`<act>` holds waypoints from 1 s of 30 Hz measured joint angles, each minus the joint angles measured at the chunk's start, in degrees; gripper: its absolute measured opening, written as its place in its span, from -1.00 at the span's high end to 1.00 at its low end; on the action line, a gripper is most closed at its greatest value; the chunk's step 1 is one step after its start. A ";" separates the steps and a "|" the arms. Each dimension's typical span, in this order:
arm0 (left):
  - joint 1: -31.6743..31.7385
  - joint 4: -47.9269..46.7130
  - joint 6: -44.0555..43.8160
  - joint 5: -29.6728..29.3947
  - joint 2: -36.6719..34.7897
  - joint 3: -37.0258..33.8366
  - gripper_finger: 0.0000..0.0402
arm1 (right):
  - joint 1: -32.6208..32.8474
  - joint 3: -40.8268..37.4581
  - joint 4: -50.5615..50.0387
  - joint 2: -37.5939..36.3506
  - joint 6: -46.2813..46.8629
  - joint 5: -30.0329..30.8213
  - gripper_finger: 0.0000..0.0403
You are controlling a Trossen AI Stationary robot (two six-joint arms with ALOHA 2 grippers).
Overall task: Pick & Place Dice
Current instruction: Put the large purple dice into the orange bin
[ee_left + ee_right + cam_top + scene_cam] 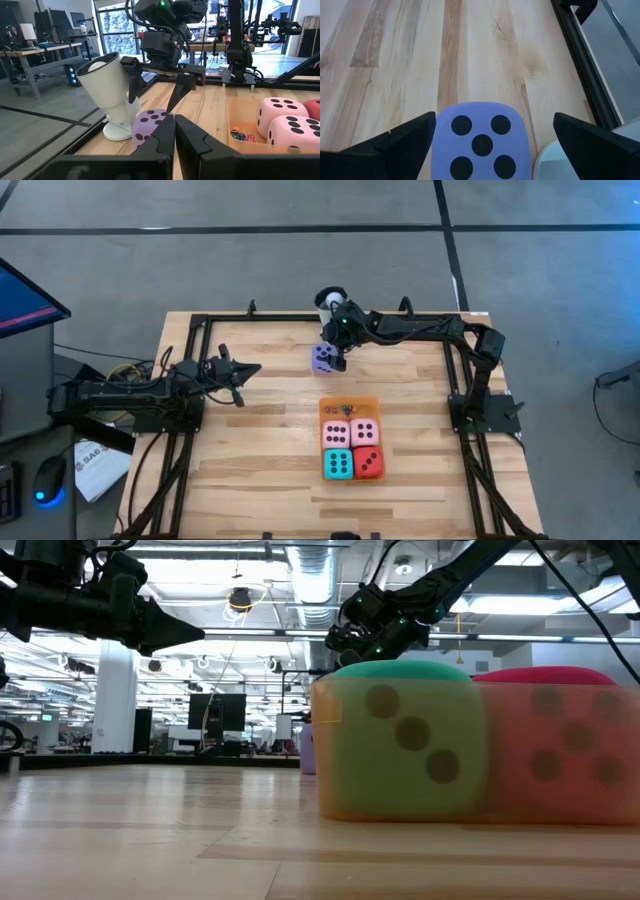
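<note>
Purple die (324,359) sits on the bare tabletop (260,430), directly under the right tool (334,352) — fingers spread wide, one to each side of it, nothing held yet. In the right wrist view the five-pip face (481,145) looks up between the two fingers. A white mug (329,302) stands just beyond the tool, close to the die; in the left wrist view it looks tilted.

Handling, by my guess: foam-like cube, light, soft, will squash a bit under pressure, not fragile, prob. not slippery. Best hold is across two opposite flat sides, mid-height, fingers square to the faces — a corner grip would likely roll it. Watch the mug when closing.

Other dice — two pink (349,432), teal (338,465), red (368,463) — already sit in the orange bin (350,405), well to the side of the right tool, w/ tiny beads (241,136) by them.

Left tool (243,372) is shut, empty, hanging above the tabletop, pointed at the die.
</note>
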 joint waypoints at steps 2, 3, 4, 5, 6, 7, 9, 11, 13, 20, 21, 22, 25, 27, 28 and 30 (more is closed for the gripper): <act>0.00 0.01 0.00 0.01 0.00 0.00 1.00 | -0.02 0.00 0.02 0.00 0.00 0.00 -0.99; 0.00 0.01 0.00 0.01 0.00 0.00 1.00 | -0.06 -0.02 0.04 0.00 0.00 -0.02 -0.99; 0.00 -0.01 0.00 -0.01 0.02 0.00 1.00 | -0.04 -0.02 0.43 0.35 0.00 -0.02 -0.99; 0.00 -0.01 0.00 0.00 0.00 0.00 1.00 | -0.04 -0.01 1.24 0.86 0.01 -0.02 -0.99; 0.00 -0.01 0.00 0.01 0.01 0.00 1.00 | -0.04 -0.03 1.24 1.30 0.02 -0.03 -0.99; 0.00 -0.01 -0.01 0.00 0.00 0.00 1.00 | -0.04 -0.11 1.12 1.95 0.02 -0.02 -0.99; 0.02 -0.01 -0.02 0.01 0.01 0.00 1.00 | -0.02 -0.09 2.46 3.37 0.10 -0.09 -0.99; 0.02 -0.02 -0.02 0.00 0.00 0.00 1.00 | -0.01 -0.09 3.11 3.80 0.62 -0.56 -0.99; 0.00 -0.21 0.00 0.01 0.00 0.00 1.00 | 0.00 -0.09 3.18 3.78 0.60 -0.50 -0.99; 0.00 -0.21 0.04 0.01 0.01 0.00 1.00 | -0.22 -0.09 2.82 3.69 0.50 -0.42 -0.99; 0.01 -0.21 0.06 0.00 0.01 0.00 1.00 | -0.22 -0.09 2.74 3.69 0.50 -0.42 -0.99; 0.02 -0.21 0.07 0.01 0.00 0.00 1.00 | -0.22 -0.09 2.66 3.69 0.50 -0.41 -0.99; 0.01 -0.21 0.09 0.01 0.02 0.00 1.00 | -0.22 -0.07 2.60 3.67 0.50 -0.42 -0.99; 0.00 -0.21 0.11 0.01 0.01 0.00 1.00 | -0.22 -0.07 2.56 3.67 0.50 -0.39 -0.99; 0.01 -0.21 0.11 0.01 0.00 0.00 1.00 | -0.22 -0.07 2.45 3.67 0.50 -0.38 -0.99; 0.00 -0.21 0.13 0.01 0.00 0.00 1.00 | -0.22 -0.06 2.21 3.66 0.50 -0.37 -0.99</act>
